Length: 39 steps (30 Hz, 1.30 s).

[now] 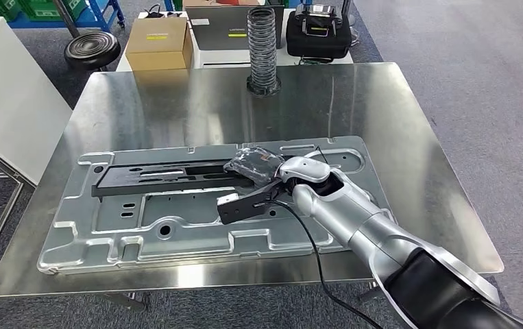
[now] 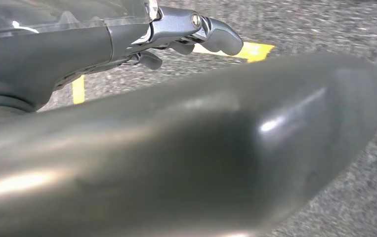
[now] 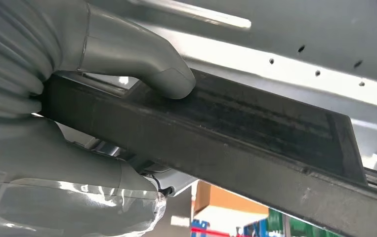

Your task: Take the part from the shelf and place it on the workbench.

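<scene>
Right hand (image 1: pixel 253 166) grips the black part (image 1: pixel 169 176) at centre frame.

The long part lies across the stamped panel (image 1: pixel 197 233) on the steel bench (image 1: pixel 409 137); the fingers lie over its top face (thumb beneath). The left hand (image 2: pixel 186 34) hangs over grey floor, fingers open, holding nothing.

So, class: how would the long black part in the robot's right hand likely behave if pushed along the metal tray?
The black part looks straight and stiff, so it probably won't flop. Being flat, it shouldn't roll. On the smooth metal tray it may slide easily.
</scene>
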Motion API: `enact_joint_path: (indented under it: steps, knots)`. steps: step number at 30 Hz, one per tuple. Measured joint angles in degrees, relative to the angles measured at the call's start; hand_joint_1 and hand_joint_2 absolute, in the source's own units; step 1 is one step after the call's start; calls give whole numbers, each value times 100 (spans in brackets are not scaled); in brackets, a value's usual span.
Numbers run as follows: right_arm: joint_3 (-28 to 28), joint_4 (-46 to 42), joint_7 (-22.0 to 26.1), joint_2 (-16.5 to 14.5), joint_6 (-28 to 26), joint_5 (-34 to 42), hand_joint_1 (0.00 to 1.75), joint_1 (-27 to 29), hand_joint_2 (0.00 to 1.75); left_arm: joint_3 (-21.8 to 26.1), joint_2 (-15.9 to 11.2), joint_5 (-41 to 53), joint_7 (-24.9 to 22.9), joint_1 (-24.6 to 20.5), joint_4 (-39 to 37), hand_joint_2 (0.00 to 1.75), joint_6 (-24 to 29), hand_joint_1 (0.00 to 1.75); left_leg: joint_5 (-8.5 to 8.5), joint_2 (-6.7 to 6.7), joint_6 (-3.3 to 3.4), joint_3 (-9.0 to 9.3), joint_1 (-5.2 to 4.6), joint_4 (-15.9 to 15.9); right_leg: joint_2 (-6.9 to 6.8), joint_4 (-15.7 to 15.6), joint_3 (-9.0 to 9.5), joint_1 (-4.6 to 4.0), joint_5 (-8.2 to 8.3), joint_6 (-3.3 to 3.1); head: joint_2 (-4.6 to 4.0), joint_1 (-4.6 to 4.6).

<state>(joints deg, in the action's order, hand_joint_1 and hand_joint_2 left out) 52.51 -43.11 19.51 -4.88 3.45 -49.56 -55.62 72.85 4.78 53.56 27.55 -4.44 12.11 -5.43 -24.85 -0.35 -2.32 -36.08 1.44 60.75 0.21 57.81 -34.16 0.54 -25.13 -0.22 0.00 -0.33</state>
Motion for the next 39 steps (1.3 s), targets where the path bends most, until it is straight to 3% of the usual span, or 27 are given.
enact_joint_path:
  steps: [1, 5, 7, 9, 10, 11, 12, 14, 16, 18, 20, 22, 24, 25, 26, 27, 29, 31, 35, 37, 39]
  knots:
    - [56, 84, -6, -17, 25, 1, 175, -27, 175, -1, 2, 4, 31, -4, 0, 0, -24, 0, 29, -5, 26, 82, -3, -168, 8, 20, -9, -11, -12, 28, 0, -5]
    - [288, 406, -67, -49, 171, -31, 175, -122, 175, -4, 3, 30, 133, -1, 0, 0, -97, 0, 29, -13, 197, 115, -18, -240, 11, 79, -24, -1, -67, 143, 0, -5]
    - [396, 571, -97, -56, 280, -38, 175, -194, 175, -9, 0, 45, 182, -9, 0, 0, -122, 0, 49, -7, 267, 125, -13, -268, 6, 509, -211, 16, -325, 188, 0, 6]
    - [493, 735, -113, -58, 345, -37, 175, -234, 175, -12, -5, 73, 220, -13, 0, 0, -126, 0, 51, -4, 298, 123, -31, -268, 3, 1318, -589, 19, -688, 208, 0, 14]
    - [537, 810, -115, -58, 362, -36, 175, -248, 175, -14, -8, 90, 236, -11, 0, 0, -126, 0, 50, -4, 304, 125, -43, -267, 3, 1636, -743, 18, -786, 209, 0, 14]
    - [574, 874, -115, -59, 368, -35, 175, -265, 175, -15, -9, 103, 250, -9, 0, 0, -125, 0, 49, -5, 307, 131, -57, -266, 4, 1741, -797, 16, -770, 196, 0, 14]
    - [606, 932, -113, -62, 365, -33, 175, -288, 175, -17, -10, 110, 262, -7, 0, 0, -125, 0, 49, -8, 308, 138, -72, -266, 4, 1591, -726, 9, -646, 169, 0, 15]
    - [664, 1028, -104, -74, 356, -32, 87, -345, 87, -25, -5, 115, 291, -9, 0, 87, -135, 0, 49, -14, 308, 154, -102, -266, 1, 758, -314, -32, -275, 62, 0, 14]
    - [716, 1109, -92, -97, 352, -31, 0, -386, 0, -36, 8, 115, 321, -12, 0, 175, -152, 0, 50, -19, 286, 159, -121, -269, -15, 115, 0, -82, -75, -30, 0, 3]
    - [769, 1186, -74, -115, 361, -27, 0, -393, 0, -46, 15, 114, 341, -13, 0, 175, -156, 0, 59, -21, 230, 159, -116, -289, -26, -3, 42, -110, -48, -56, 0, -1]
    - [811, 1251, -55, -124, 359, -17, 0, -384, 0, -52, 8, 124, 349, -9, 0, 175, -136, 0, 47, -15, 168, 147, -116, -285, -23, -91, 71, -74, 23, -75, 0, 4]
    - [833, 1297, -40, -139, 348, 16, 0, -380, 0, -58, -1, 139, 353, -2, 0, 87, -112, 0, -167, -6, 114, 11, -114, 32, -23, -187, 110, -25, 94, -100, -1, -12]
    - [853, 1338, -21, -156, 350, 95, 0, -366, 0, -62, -6, 144, 369, 0, 0, 0, -99, 0, -542, -2, 63, -311, -84, 762, -22, -200, 116, -27, 105, -118, -1, -28]
    - [860, 1358, 2, -160, 377, 173, 0, -353, 0, -63, -9, 144, 378, 2, 0, 0, -94, 0, -663, -1, 40, -467, -71, 1095, -21, -194, 114, -29, 100, -117, -1, -30]
    - [861, 1376, 40, -160, 435, 289, 0, -342, 0, -64, -13, 144, 384, 5, 0, 0, -88, 0, -680, 0, 21, -550, -60, 1260, -19, -185, 115, -30, 92, -113, -1, -32]
    - [846, 1389, 93, -160, 519, 442, 0, -335, 0, -65, -20, 144, 386, 8, 0, 0, -84, 0, -579, 1, 7, -519, -49, 1187, -13, -169, 116, -27, 79, -103, 0, -32]
    - [767, 1397, 236, -160, 737, 819, 0, -333, 0, -69, -33, 149, 390, 7, 0, 0, -81, 0, -192, 8, -1, -174, -25, 463, -2, -109, 118, -18, 31, -69, 0, -33]
    - [618, 1392, 398, -153, 957, 1254, 0, -334, 0, -76, -40, 157, 399, -2, 0, 0, -80, 0, 16, 7, 47, 122, -32, -146, 8, -39, 91, -33, -15, -16, 0, -33]
    - [167, 1270, 754, -119, 1238, 2288, 0, -303, 0, -92, -38, 162, 413, 6, 0, 0, -81, 0, 35, -1, 200, 145, -49, -260, 12, 6, 43, -39, -43, 97, 0, -25]
    - [-136, 1079, 942, -60, 1265, 2870, 0, -263, 0, -93, -36, 153, 420, 2, 0, 0, -85, 0, 55, 5, 266, 153, -37, -294, 8, 301, -90, -23, -238, 153, 0, -8]
    - [-475, 784, 1132, 40, 1212, 3478, 0, -137, 0, -91, -36, 120, 432, -1, 0, 0, -90, 0, 54, 8, 299, 155, -37, -300, 5, 1041, -446, -14, -593, 190, 0, 10]
